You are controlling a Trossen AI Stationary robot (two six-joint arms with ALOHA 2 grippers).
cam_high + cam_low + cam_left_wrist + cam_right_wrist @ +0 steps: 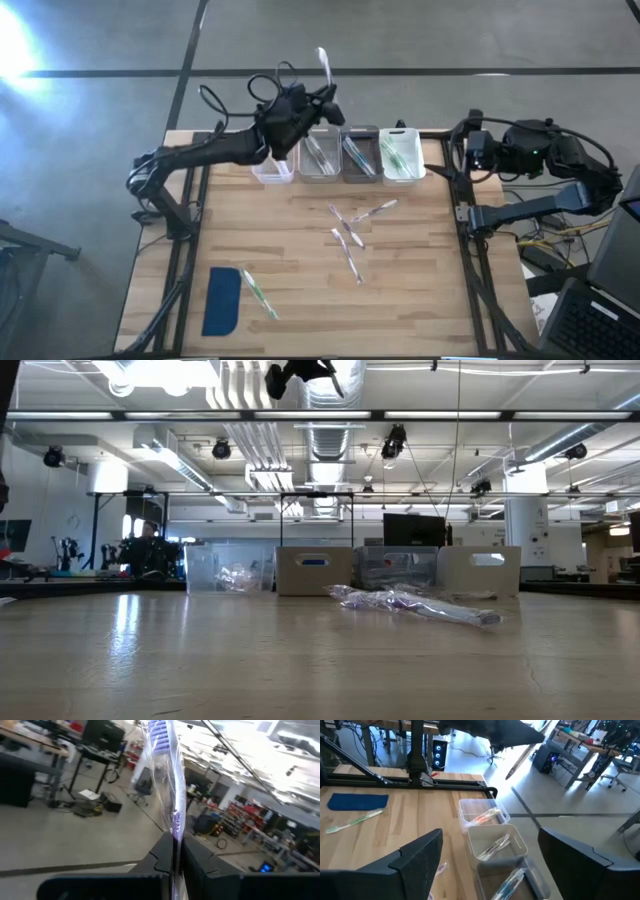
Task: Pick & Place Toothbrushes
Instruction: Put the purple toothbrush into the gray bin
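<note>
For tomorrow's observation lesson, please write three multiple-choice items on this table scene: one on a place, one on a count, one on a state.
1. Where does the dark blue pad lie on the table?
A. Near the front left corner
B. Inside a bin
C. Under the right arm

2. How many small bins stand in the row at the far edge?
A. Two
B. Four
C. Six

3. What is the left tool doing?
A. Resting open on the table
B. Gripping a toothbrush above the bins
C. Pressing on the pad

Answers: 1 A, the high view shows the pad at that corner. 2 B, four sit side by side. 3 B, the left wrist view shows its fingers closed on the wrapped brush.
</note>
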